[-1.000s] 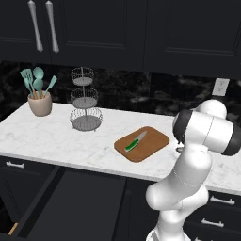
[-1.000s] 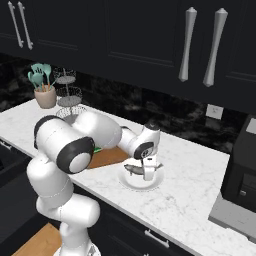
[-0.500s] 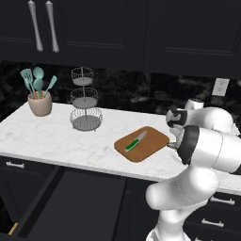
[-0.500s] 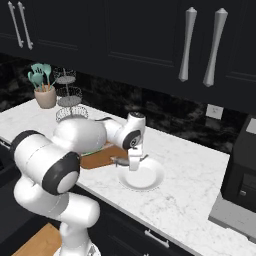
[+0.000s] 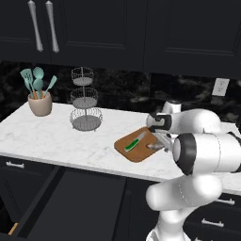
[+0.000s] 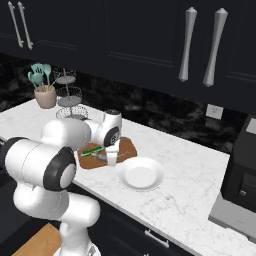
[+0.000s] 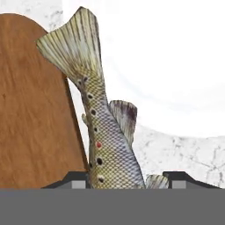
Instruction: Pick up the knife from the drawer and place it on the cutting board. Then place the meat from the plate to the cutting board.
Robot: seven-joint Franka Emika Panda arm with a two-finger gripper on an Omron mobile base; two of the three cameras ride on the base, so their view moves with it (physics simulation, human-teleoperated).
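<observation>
Gripper (image 6: 112, 159) clenched on the meat (image 7: 99, 132), seemingly over the cutting board (image 6: 127, 147) edge, knife (image 5: 134, 142) and plate (image 6: 141, 174) alongside.

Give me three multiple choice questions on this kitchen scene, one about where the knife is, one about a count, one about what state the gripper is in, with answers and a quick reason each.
1. Where does the knife lie?
A. on the plate
B. on the cutting board
C. in the wire basket stand

2. How many tiers does the wire basket stand have?
A. two
B. three
C. five

3. What is the gripper doing?
A. open above the utensil cup
B. shut on the knife
C. shut on the meat

Answers:
1. B, its green handle rests on the brown cutting board.
2. B, three round baskets are stacked on it.
3. C, the hand view shows the meat between the finger tips, over the board's edge, with the white plate bare beside it.
</observation>
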